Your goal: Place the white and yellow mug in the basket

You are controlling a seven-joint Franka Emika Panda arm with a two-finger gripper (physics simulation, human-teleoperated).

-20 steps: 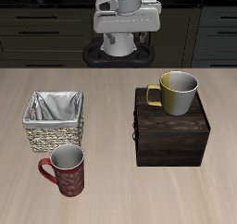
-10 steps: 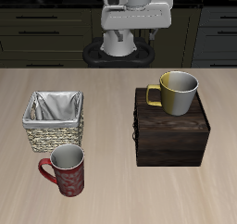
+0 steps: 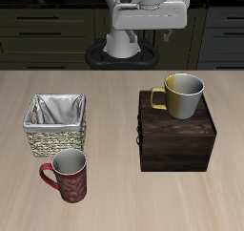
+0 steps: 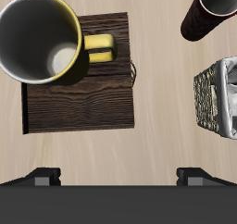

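Observation:
The white and yellow mug (image 3: 183, 94) stands upright on a dark brown wooden box (image 3: 176, 135); its olive-yellow handle points toward the basket's side. It also shows in the wrist view (image 4: 42, 38), seen from above and empty. The wicker basket (image 3: 55, 123) with grey lining stands on the table, empty; part of it shows in the wrist view (image 4: 220, 98). My gripper (image 3: 145, 27) hangs high above the table's back, farther back than the mug and apart from it. In the wrist view my gripper (image 4: 118, 176) is open, with nothing between the fingertips (image 4: 46, 175).
A red patterned mug (image 3: 67, 174) stands in front of the basket, near the table's front edge; it also shows in the wrist view (image 4: 213, 10). The wooden box (image 4: 83, 103) lifts the yellow mug above table level. Dark cabinets stand behind the table.
My gripper has shifted sideways at the back, from above the table's middle toward the wooden box's side. The mugs, the box and the basket have not moved.

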